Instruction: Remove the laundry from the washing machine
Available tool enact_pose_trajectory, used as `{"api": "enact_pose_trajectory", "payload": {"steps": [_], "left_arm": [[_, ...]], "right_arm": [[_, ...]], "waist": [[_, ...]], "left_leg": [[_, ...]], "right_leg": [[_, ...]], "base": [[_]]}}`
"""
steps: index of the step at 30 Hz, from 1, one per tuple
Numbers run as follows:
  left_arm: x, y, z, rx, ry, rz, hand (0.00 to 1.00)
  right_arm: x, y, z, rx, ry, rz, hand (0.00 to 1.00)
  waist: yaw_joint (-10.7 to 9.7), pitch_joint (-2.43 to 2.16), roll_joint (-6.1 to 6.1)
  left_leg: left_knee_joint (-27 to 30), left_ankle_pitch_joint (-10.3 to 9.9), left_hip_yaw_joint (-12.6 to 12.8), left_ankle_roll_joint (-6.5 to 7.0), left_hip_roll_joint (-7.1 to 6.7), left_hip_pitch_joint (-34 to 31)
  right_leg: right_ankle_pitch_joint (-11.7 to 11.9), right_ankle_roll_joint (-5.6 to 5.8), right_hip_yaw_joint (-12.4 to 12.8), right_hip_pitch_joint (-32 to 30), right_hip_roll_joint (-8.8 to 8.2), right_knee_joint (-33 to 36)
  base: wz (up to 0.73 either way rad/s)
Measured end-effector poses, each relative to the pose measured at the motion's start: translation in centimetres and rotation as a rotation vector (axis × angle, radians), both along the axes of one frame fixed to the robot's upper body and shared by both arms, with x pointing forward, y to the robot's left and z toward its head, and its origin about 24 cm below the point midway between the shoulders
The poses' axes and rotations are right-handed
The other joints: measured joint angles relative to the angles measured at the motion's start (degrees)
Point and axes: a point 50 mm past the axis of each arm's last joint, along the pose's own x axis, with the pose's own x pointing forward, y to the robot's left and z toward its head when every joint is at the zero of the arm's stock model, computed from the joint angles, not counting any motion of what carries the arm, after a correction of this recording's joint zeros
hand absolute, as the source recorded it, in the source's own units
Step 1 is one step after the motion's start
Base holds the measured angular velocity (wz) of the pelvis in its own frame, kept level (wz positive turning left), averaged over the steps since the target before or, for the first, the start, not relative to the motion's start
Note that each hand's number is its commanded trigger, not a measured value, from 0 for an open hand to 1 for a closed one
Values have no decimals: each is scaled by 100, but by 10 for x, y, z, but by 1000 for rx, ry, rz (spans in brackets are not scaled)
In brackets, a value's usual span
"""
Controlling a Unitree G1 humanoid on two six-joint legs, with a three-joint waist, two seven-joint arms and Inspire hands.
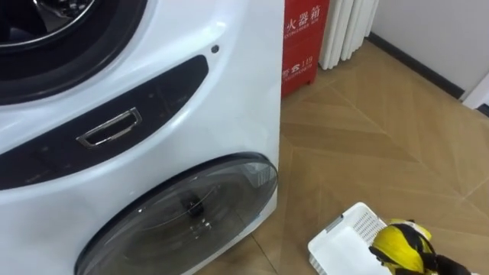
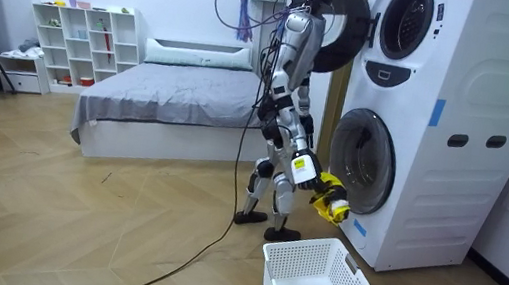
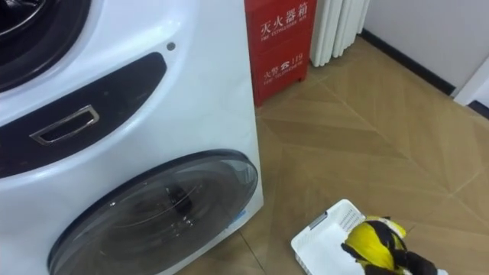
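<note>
Stacked washing machine point(image 2: 437, 140) is the landmark. The robot stands right at its front, facing it. Upper door point(image 2: 346, 20) is swung wide open, likely so the drum mouth is free to reach into; lower door point(image 1: 183, 214) is shut. A bed point(image 2: 171, 95) sits well behind the robot, away from the machine. A red cabinet point(image 1: 304, 42) stands against the wall past the machine's side, well apart from the work. White basket point(image 1: 344, 243) sits on the floor just off the machine's front corner, probably placed so a short swing from the drum reaches it. Yellow cloth point(image 1: 397, 241), the task's thing, is out of the machine, held low in front of the lower door and above the basket's far edge rather than its middle. Right hand point(image 1: 424, 260) has it; dark fingers look curled round the cloth, though the frame edge cuts off most of the hand. Bare wood floor lies open around the basket on the side away from the machine, so there is room to move. The cloth could catch the basket rim if dropped from here, so I'd bring it inward first.
</note>
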Motion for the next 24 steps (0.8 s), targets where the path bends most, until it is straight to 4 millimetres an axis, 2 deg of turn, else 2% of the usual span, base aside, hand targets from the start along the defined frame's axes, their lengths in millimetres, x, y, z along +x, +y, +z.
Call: {"api": "enact_pose_trajectory", "payload": {"steps": [14,16,24], "left_arm": [[-1,-1,0,-10,-2,21,0],[0,-1,0,-10,-4,19,0],[-1,-1,0,-11,-4,18,0]], "right_arm": [[1,-7,5,3,-50,-53,0],[0,-7,5,4,-51,-52,0],[1,-6,5,8,-51,-35,0]], "waist": [[4,2,-2],[-4,15,-21],[12,17,-24]], "left_leg": [[46,3,5,-3,-26,-60],[59,0,-17,0,-30,-69],[102,14,-119,-21,-21,-164]], "right_leg": [[-59,35,-24,-97,-44,126],[-86,24,-47,-116,-56,172],[-102,-3,-153,-175,-100,180]], "base": [[1],[5],[7]]}}
